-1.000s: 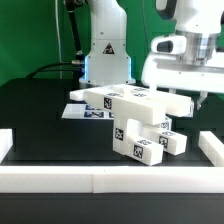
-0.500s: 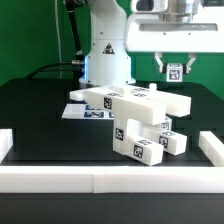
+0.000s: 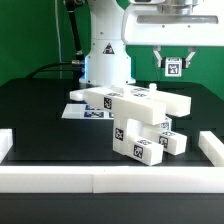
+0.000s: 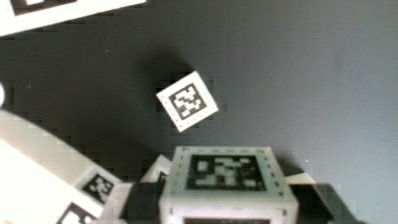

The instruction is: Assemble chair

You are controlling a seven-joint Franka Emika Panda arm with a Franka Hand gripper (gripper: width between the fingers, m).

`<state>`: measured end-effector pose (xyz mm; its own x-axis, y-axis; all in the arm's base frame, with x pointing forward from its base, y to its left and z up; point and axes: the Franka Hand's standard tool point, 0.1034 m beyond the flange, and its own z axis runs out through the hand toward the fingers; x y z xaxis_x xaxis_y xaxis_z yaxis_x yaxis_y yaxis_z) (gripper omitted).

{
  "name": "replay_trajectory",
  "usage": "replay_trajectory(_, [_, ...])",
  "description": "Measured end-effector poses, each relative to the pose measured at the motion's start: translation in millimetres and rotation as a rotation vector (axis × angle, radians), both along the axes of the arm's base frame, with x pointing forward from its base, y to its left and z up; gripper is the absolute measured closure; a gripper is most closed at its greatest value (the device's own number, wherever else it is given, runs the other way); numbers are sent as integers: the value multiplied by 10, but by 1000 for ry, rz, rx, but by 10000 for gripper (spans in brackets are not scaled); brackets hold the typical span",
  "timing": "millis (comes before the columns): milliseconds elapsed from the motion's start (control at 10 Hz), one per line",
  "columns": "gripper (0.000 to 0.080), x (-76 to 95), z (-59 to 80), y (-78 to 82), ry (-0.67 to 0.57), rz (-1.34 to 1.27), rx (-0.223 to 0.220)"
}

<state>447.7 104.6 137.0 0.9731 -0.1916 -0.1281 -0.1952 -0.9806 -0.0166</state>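
Observation:
The partly built chair [image 3: 135, 118], a cluster of chunky white tagged blocks, stands in the middle of the black table. My gripper [image 3: 172, 70] hangs high above the table toward the exterior view's right, well above the chair and apart from it. It is shut on a small white block [image 3: 172, 67] with a black-and-white tag. In the wrist view that tagged block [image 4: 222, 172] sits between the dark fingers [image 4: 146, 192] of my gripper [image 4: 222, 200]. White tagged pieces of the chair [image 4: 63, 175] show off to one side below.
The marker board [image 3: 84, 112] lies flat behind the chair near the robot base [image 3: 105, 55]. White border rails run along the front [image 3: 110, 180], left [image 3: 5, 145] and right [image 3: 212, 148]. A lone white tagged square [image 4: 187, 102] lies on the dark table under the gripper.
The gripper has risen and shifted toward the exterior view's left with the tagged block held in it. The chair has not moved.

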Motion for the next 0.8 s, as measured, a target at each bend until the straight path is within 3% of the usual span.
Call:
replay_trajectory(200, [512, 217, 65, -193, -23, 82, 37])
replay_trajectory(300, [512, 300, 10, -291, -23, 104, 41])
replay_trajectory(800, [512, 298, -16, -275, -42, 116, 34])
